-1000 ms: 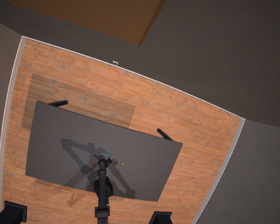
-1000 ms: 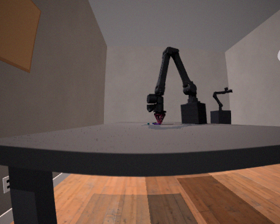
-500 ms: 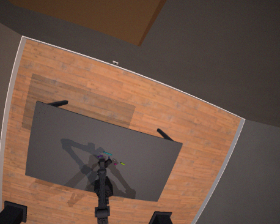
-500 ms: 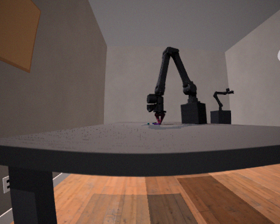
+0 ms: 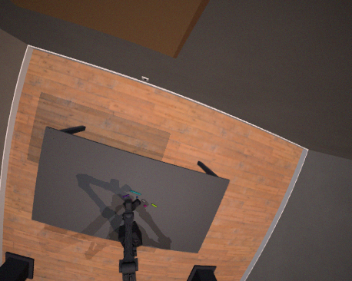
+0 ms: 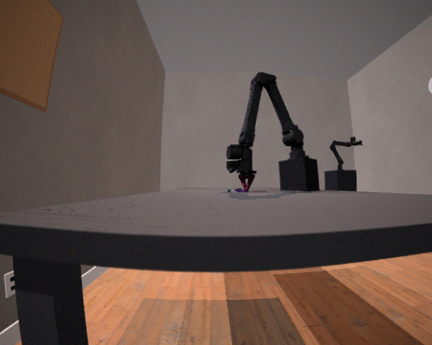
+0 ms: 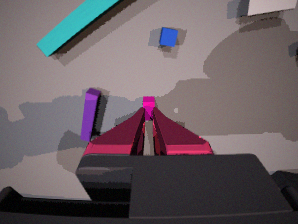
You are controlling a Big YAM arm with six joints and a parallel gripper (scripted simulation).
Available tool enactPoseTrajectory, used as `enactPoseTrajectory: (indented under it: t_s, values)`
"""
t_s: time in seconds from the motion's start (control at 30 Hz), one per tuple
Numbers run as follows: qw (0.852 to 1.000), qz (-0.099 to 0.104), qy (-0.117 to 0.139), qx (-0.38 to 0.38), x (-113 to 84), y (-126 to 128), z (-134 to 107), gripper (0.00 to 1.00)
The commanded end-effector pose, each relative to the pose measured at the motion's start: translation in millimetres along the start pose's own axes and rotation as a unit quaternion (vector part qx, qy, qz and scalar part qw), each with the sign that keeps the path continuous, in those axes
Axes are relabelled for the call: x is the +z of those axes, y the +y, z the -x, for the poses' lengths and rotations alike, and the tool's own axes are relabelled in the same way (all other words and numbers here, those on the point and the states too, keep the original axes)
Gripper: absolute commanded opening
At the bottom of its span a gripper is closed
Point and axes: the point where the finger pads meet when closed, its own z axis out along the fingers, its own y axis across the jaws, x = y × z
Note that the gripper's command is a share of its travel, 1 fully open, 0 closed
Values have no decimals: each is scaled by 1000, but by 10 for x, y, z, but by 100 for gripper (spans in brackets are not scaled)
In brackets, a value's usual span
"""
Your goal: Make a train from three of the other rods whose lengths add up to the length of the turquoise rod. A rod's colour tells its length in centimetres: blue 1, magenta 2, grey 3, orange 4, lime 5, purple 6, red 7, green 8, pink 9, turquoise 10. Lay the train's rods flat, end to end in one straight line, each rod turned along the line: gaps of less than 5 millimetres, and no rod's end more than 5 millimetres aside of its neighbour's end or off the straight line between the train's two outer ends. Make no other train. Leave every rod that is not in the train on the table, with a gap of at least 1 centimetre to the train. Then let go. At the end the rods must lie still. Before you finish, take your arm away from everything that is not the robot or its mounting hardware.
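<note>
My gripper (image 7: pixel 148 112) (image 6: pixel 244 189) is low over the table, its fingertips shut on a short magenta rod (image 7: pixel 148 101). A purple rod (image 7: pixel 90 115) (image 5: pixel 126 196) lies a little left of the fingers in the wrist view. A turquoise rod (image 7: pixel 75 27) (image 5: pixel 135 192) lies slanted at the upper left there. A small blue rod (image 7: pixel 168 37) (image 5: pixel 137 197) lies beyond the fingertips. Part of a pale grey rod (image 7: pixel 272 5) (image 5: pixel 143 200) shows at the upper right. A second magenta rod (image 5: pixel 144 206) and a lime rod (image 5: pixel 154 205) lie farther right in the top view.
The rods lie on a dark grey table (image 5: pixel 180 215) (image 6: pixel 174 217). The arm reaches over the table's near edge in the top view and hides the fingertips there. Its shadows fall around the rods.
</note>
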Motion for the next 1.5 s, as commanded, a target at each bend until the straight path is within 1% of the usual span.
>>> enactPoseTrajectory:
  t_s: [0.0,0.53,0.6,0.67,0.73,0.8,0.87,0.97,1.1,1.2,1.27,1.37,1.4,1.47]
  values:
    - [1000,3,-5,3,41,55,68,5]
    - [1000,3,-5,3,40,53,67,5]
    - [1000,-5,2,2,27,9,28,5]
    - [1000,5,-7,3,-120,57,57,5]
    - [1000,2,-4,3,-193,23,3,5]
    - [1000,2,-4,3,-193,23,3,5]
    - [1000,2,-4,0,-311,34,-9,5]
    - [1000,2,-4,0,-529,33,-10,5]
    - [1000,17,-15,1,-899,200,119,5]
    - [1000,18,-16,2,-1066,206,123,5]
    - [1000,19,-16,4,-1122,198,137,5]
    - [1000,18,-16,4,-1131,189,136,5]
    - [1000,-11,6,2,-949,-26,-40,5]
    - [1000,-11,6,2,-950,-26,-41,5]
